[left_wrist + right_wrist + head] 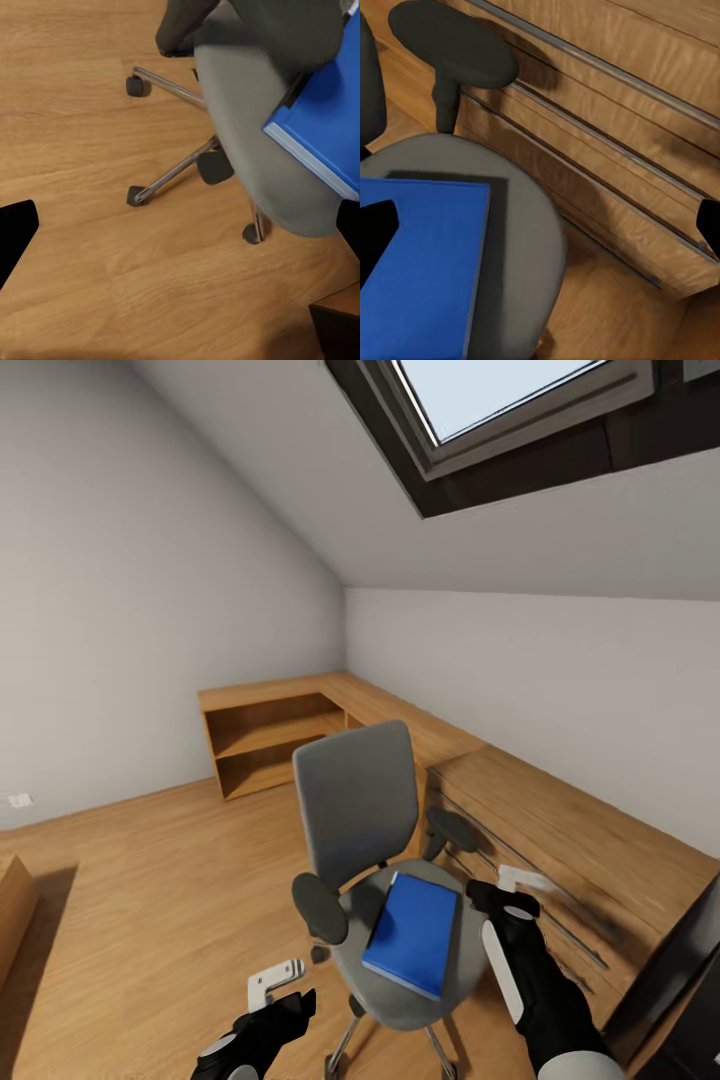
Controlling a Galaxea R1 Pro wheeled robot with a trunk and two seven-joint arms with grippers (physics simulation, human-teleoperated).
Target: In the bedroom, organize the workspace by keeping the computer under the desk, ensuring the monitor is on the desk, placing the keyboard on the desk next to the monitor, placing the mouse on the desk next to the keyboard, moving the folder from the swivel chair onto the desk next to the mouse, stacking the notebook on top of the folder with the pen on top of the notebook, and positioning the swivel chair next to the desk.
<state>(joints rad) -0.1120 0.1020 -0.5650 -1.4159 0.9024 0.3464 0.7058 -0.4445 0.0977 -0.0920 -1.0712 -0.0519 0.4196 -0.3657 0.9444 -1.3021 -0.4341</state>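
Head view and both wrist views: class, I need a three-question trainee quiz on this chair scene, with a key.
1. True or false: the flat bright blue folder lies on the seat of the grey upholstered swivel chair.
2. Which stands right beside the chair? A) light wooden drawer cabinet B) bed C) sofa
3. Fill in: the right gripper hovers near the folder's ___ corner, far or near.

Key: 1 true; 2 A; 3 far.

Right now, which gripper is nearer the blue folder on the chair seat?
Right. The right gripper hovers beside the folder, near its far corner by the wooden cabinet. The left gripper sits lower, off the swivel chair seat's other side.
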